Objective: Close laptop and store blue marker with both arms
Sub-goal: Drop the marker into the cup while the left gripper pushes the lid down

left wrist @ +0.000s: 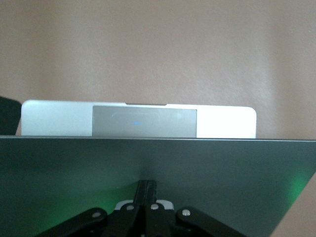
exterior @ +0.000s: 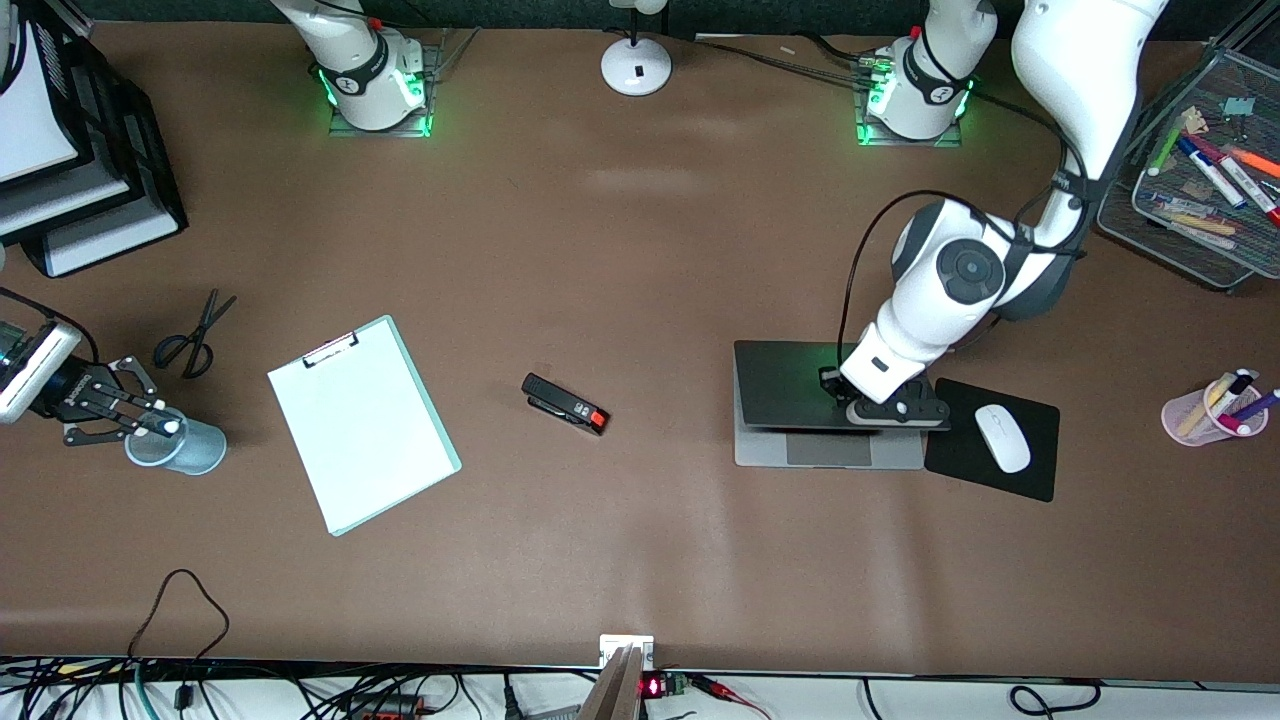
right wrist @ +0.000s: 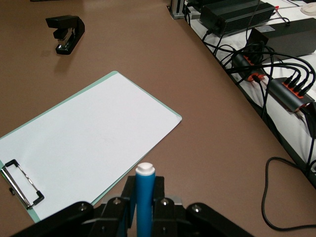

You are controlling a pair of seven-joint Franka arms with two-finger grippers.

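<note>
The silver-grey laptop (exterior: 828, 452) lies toward the left arm's end of the table, its dark lid (exterior: 785, 385) tilted low over the base. My left gripper (exterior: 884, 410) is shut and rests on the lid's top. In the left wrist view the lid (left wrist: 148, 158) fills the foreground under the shut left gripper (left wrist: 147, 190), with the trackpad (left wrist: 144, 122) showing past the lid's edge. My right gripper (exterior: 150, 423) is shut on the blue marker (right wrist: 145, 202), white end up, over a light-blue cup (exterior: 195, 450) at the right arm's end.
A clipboard (exterior: 360, 425) and a black stapler (exterior: 565, 403) lie mid-table, scissors at the right arm's end. A white mouse (exterior: 1002, 437) sits on a black mouse pad (exterior: 1040, 480) beside the laptop. A pink cup (exterior: 1200, 418) and a wire tray (exterior: 1190, 235) hold other markers.
</note>
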